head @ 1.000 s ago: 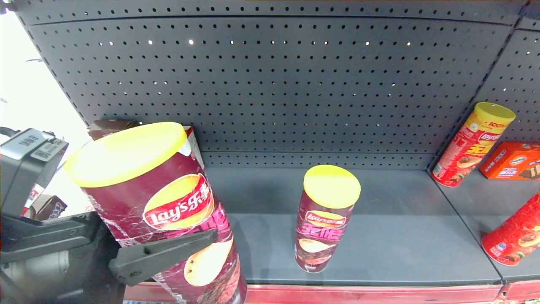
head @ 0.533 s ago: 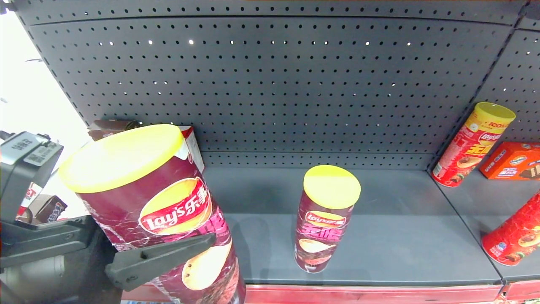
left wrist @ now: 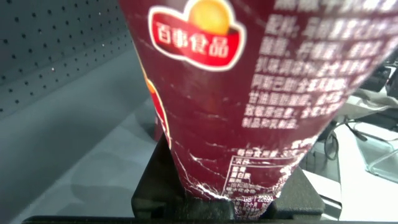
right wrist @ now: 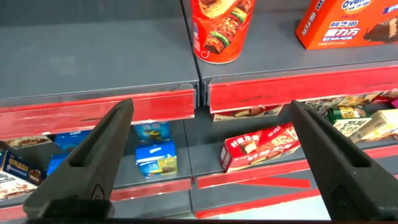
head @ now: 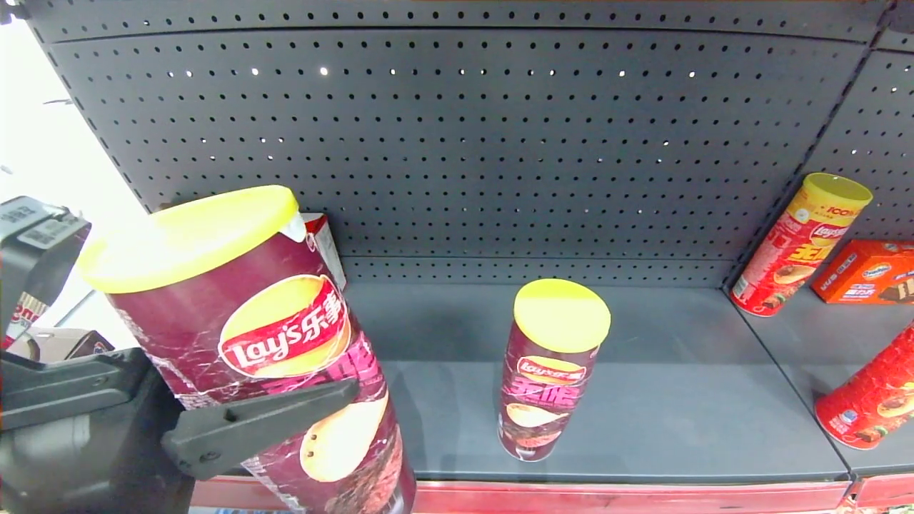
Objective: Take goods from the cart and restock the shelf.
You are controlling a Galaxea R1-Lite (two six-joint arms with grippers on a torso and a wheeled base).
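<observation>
The chips can (head: pixel 235 314) in the left gripper (head: pixel 271 410) has risen a little and drifted to the robot's left, hiding more of the small box (head: pixel 325 239) behind it; the goods on the shelf (head: pixel 678 400) have stayed put. The jaws are clamped across the can's lower body. The can leans, lid toward the left, with its base at about the shelf's red front edge.

This looks like the placing step. The can needs carrying forward, righting, and setting on the bare board ahead of the jaws. A matching can (head: pixel 553 368) stands well to the right of the jaws and should not interfere; the small box just beyond them is the closer risk. Farther right are a red can (head: pixel 800 246) and an orange box (head: pixel 867 271). The right gripper (right wrist: pixel 210 106) is spread wide, holding nothing.
</observation>
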